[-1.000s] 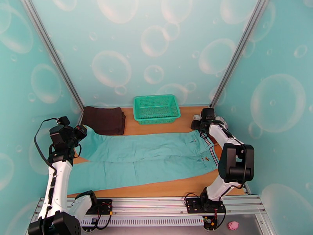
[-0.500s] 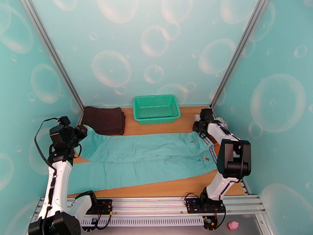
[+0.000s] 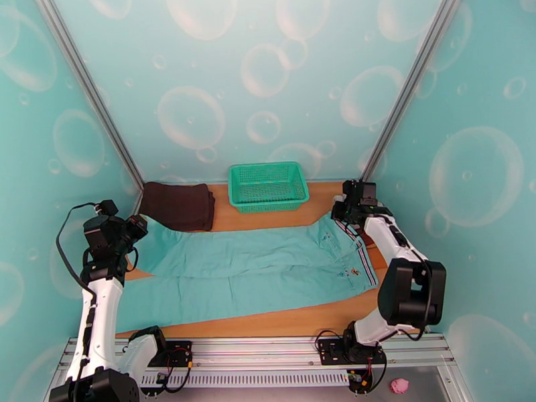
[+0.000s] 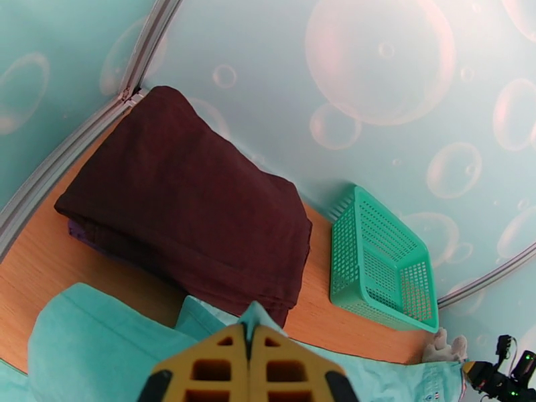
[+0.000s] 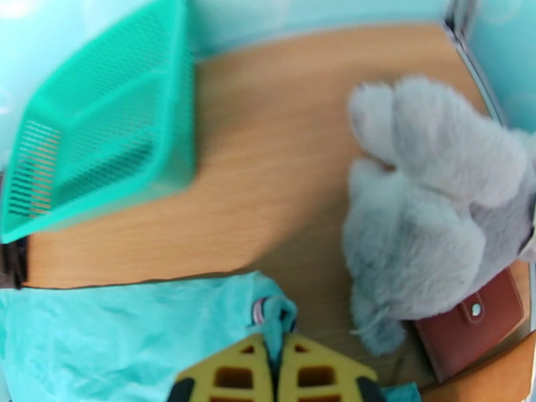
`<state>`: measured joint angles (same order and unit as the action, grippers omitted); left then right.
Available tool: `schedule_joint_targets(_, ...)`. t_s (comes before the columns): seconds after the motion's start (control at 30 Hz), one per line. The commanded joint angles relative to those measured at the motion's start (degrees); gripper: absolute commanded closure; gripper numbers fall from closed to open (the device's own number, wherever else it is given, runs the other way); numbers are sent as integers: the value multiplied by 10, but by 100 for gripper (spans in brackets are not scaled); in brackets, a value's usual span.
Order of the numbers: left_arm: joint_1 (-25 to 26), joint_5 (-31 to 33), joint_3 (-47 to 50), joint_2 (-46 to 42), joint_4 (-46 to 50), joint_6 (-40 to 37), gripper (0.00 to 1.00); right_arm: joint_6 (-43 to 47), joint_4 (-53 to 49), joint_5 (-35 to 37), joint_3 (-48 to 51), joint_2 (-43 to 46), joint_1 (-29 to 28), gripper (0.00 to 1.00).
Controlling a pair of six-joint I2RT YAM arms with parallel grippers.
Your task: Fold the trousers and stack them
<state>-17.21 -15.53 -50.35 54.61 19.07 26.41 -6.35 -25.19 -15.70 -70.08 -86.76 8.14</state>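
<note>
Pinching trousers (image 3: 254, 269): left hand (image 4: 249, 329) at leg, right hand (image 5: 275, 340) at waistband; basket (image 3: 268, 204) beyond.

Trousers (image 3: 254, 269): across the middle of the desk (image 3: 281, 321), legs toward 9 o'clock, waistband toward 3 o'clock. Basket (image 3: 268, 185): 12 o'clock, behind the trousers; folded garment (image 3: 177, 204): 10 o'clock, just left of the basket, behind the far leg end. Plush toy (image 5: 429, 229): 2 o'clock, right of the basket; left end effector (image 4: 249, 340) on the far leg end at 9 o'clock, right end effector (image 5: 275, 360) on the far waistband corner at 2 o'clock.
</note>
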Motion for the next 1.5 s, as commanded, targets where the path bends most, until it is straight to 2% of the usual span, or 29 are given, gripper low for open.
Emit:
schedule_joint_targets(0.0, 3, 23, -36, -9, 25, -20, 100, 8, 59, -73, 18, 32, 9, 100)
schedule_joint_targets(0.07, 2, 48, -60, -4, 34, -27, 100, -3, 109, -100, 31, 47, 17, 100)
schedule_joint_targets(0.17, 1, 97, -104, 12, 49, -35, 100, 7, 237, -128, 76, 77, 26, 100)
schedule_joint_targets(0.33, -20, 196, -154, 36, 50, -44, 100, 26, 560, -97, 236, 136, 38, 100)
schedule_joint_targets(0.47, -62, 208, -160, 33, 36, -37, 100, 48, 754, -87, 330, 129, 61, 100)
schedule_joint_targets(0.63, -98, 202, -180, 45, 23, -25, 100, 23, 1138, -108, 438, 49, 88, 100)
schedule_joint_targets(0.7, -102, 192, -190, 55, 21, -21, 100, 9, 1243, -97, 451, 5, 92, 100)
schedule_joint_targets(1.03, -127, 177, -256, 102, 14, -11, 100, 5, 1244, -60, 364, -67, 89, 100)
schedule_joint_targets(1.17, -134, 163, -260, 113, 11, -5, 100, 4, 1244, -67, 326, -94, 85, 100)
schedule_joint_targets(1.37, -154, 146, -236, 101, -13, 8, 100, 47, 1245, -46, 347, -94, 78, 100)
schedule_joint_targets(1.47, -166, 101, -253, 111, -7, 20, 100, 57, 1245, -90, 354, -90, 80, 100)
